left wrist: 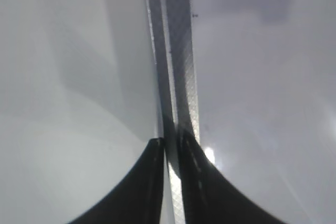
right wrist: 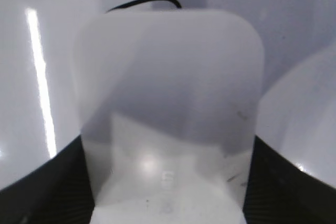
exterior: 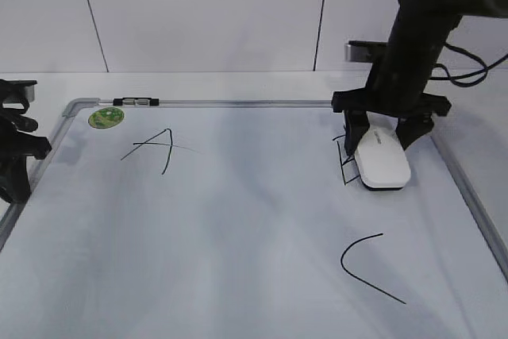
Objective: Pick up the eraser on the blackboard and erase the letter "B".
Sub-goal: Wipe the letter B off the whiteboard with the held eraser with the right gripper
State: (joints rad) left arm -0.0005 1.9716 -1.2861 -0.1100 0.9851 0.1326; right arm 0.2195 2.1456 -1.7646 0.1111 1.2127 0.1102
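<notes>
The right gripper (exterior: 382,134) has its black fingers (right wrist: 50,182) clamped on the two long sides of the white glossy oblong plastic eraser (exterior: 382,159). The eraser sits directly between the fingers, and its long axis runs straight out ahead of them, away from the wrist. It rests flat on the large white dry-erase blackboard with a grey metal frame (exterior: 238,228), near the board's far right corner.

The thin black hand-drawn letter "B" (exterior: 345,166) lies just beside the eraser's left long edge, touching or partly tucked under it. Only a few strokes show, so much of the letter is either covered or already wiped; the pictures do not settle which. The coming move turns on that offset: the remaining ink is to the left of the fingers, across the eraser's short axis, so a sideways sweep toward the left looks like what is needed.

The left gripper (exterior: 14,148) hangs over the board's left frame edge, well apart from the letter. Its fingers (left wrist: 131,192) stand close together with nothing between them. The right arm is plainly the nearer.

Counted: one eraser, one board, two grippers, and three letters, the others being a black "A" (exterior: 157,148) and a black "C" (exterior: 367,267).
</notes>
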